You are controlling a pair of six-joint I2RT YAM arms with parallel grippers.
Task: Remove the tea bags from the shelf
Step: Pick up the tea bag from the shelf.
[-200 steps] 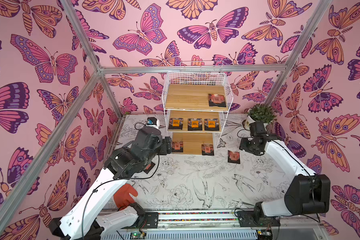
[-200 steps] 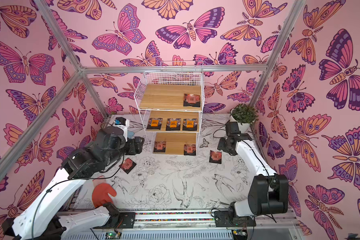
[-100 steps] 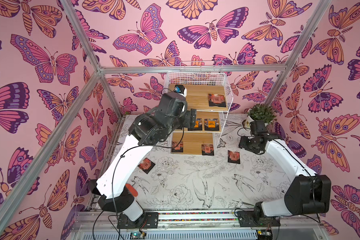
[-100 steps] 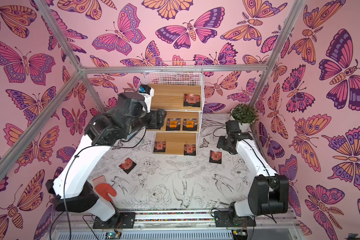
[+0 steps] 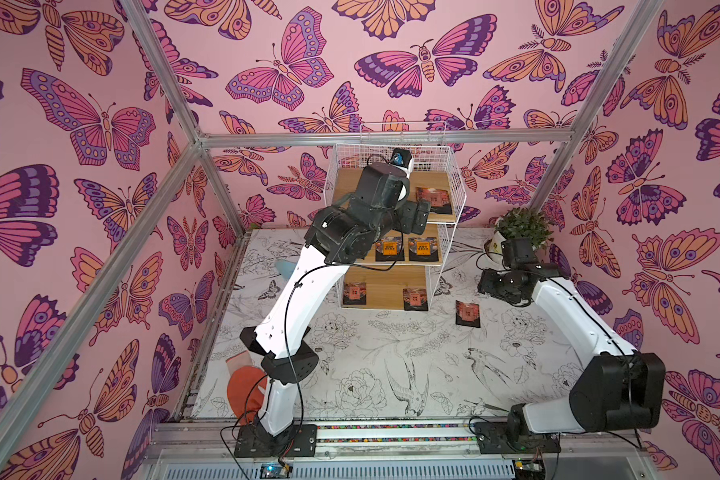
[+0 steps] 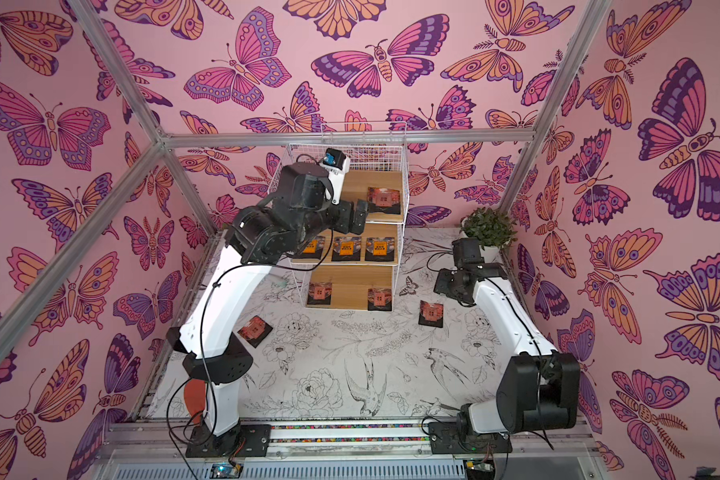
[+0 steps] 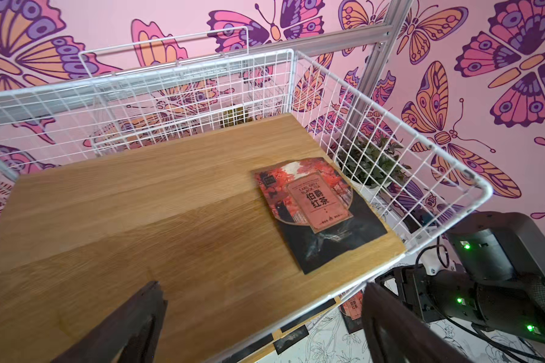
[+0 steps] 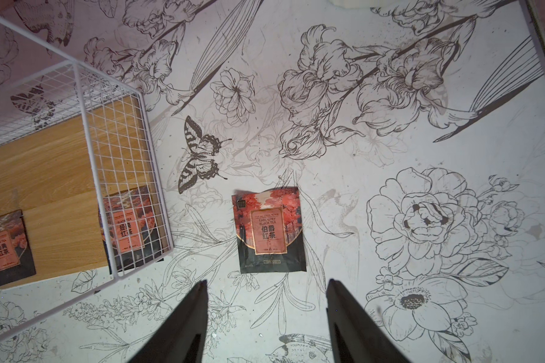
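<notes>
Shelf (image 5: pixel 383 286), upper centre in a top view, holds six tea bags (image 6: pixel 381 249); two lie on table (image 5: pixel 391 353). Left gripper (image 7: pixel 261 284), jaws spread, hovers at top board (image 7: pixel 139 204); right gripper (image 8: pixel 266 280), jaws spread, over table bag (image 8: pixel 269 231).

I'm seeing the back and side walls of the white wire-grid shelf (image 7: pixel 170 81) fencing its top light wooden board (image 7: pixel 139 204). Only the front edge is standing open, where my left gripper (image 7: pixel 261 284) is hovering, jaws spread. My right gripper (image 8: pixel 266 280) is hanging over open flower-printed tabletop (image 8: pixel 390 157) beside the shelf.
</notes>
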